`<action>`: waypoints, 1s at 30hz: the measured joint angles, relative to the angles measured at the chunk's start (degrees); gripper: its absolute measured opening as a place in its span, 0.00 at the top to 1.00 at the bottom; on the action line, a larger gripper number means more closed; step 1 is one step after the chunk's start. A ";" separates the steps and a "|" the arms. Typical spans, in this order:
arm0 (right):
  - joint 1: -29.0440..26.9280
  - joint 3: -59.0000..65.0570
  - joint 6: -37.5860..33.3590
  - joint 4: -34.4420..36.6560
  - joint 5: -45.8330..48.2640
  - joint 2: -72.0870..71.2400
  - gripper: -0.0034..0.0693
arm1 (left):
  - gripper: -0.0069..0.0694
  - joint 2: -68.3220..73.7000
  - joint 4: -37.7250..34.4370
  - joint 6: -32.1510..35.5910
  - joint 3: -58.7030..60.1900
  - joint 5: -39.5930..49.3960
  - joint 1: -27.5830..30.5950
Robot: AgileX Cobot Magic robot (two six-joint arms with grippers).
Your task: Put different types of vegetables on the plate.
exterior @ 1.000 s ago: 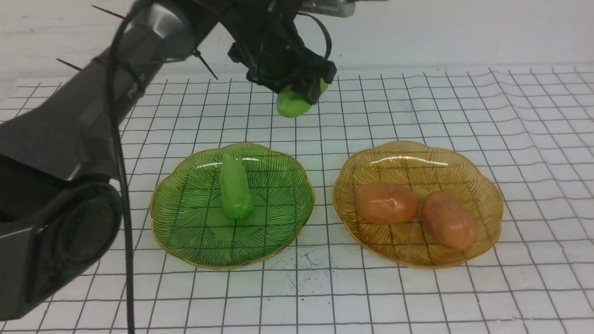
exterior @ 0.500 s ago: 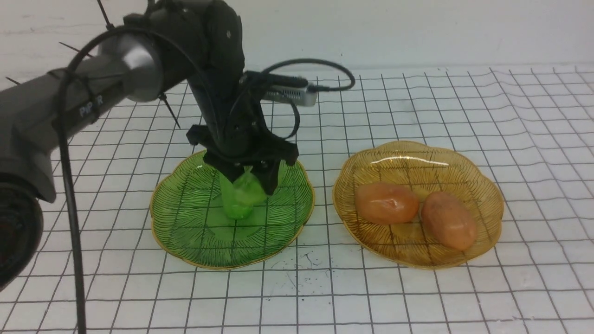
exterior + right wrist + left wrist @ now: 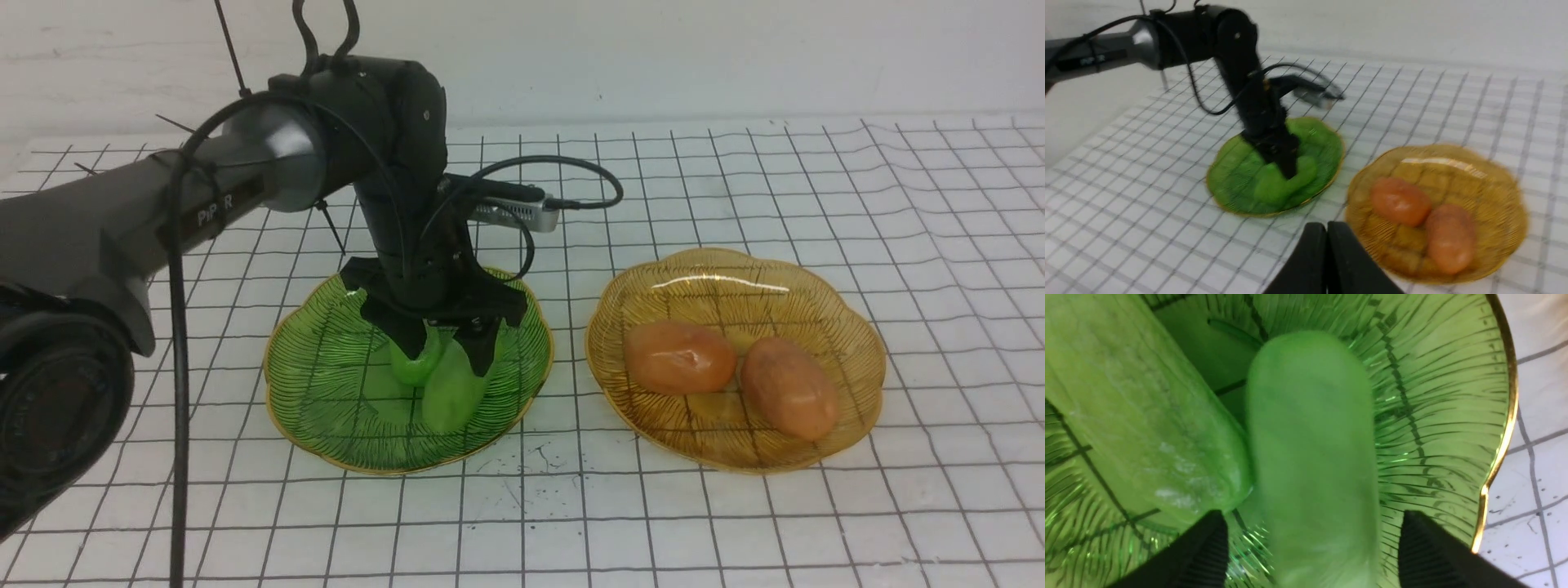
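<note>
The jaws of the left gripper (image 3: 447,358) are spread, clear of the cucumber (image 3: 449,400) lying between them on the green plate (image 3: 326,408), against a second cucumber (image 3: 406,369). The right gripper (image 3: 1327,228) is clenched, empty. Potatoes (image 3: 679,357) are seen on the amber plate (image 3: 853,327). The cucumber could be rolled off by a snagging fingertip.

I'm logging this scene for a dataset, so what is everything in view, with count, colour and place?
green plate: 1, green glass with a gold rim, left side of the cloth
amber plate: 1, amber glass, right of the green plate
toy cucumbers: 2, light green, side by side on the green plate
toy potatoes: 2, orange-brown, on the amber plate
grid cloth: 1, white with black lines, under both plates
left gripper: 1, black, over the green plate, fingers open around one cucumber
right gripper: 1, black, fingers shut, empty
</note>
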 joint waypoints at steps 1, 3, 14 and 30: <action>0.00 0.00 0.00 -1.59 -0.61 -0.95 0.97 | 0.21 0.00 -0.08 0.00 0.00 0.00 0.00; 0.00 0.22 0.65 -5.40 -2.47 -3.65 0.97 | 0.21 0.00 -0.43 0.00 0.00 0.00 0.00; 0.00 20.06 15.52 -24.38 -25.46 -22.73 0.97 | 0.88 -9.09 0.70 3.78 1.05 0.00 -0.05; 0.00 34.42 15.96 -24.45 -48.84 -24.03 0.97 | 0.92 -54.13 4.55 4.58 25.40 1.04 -0.05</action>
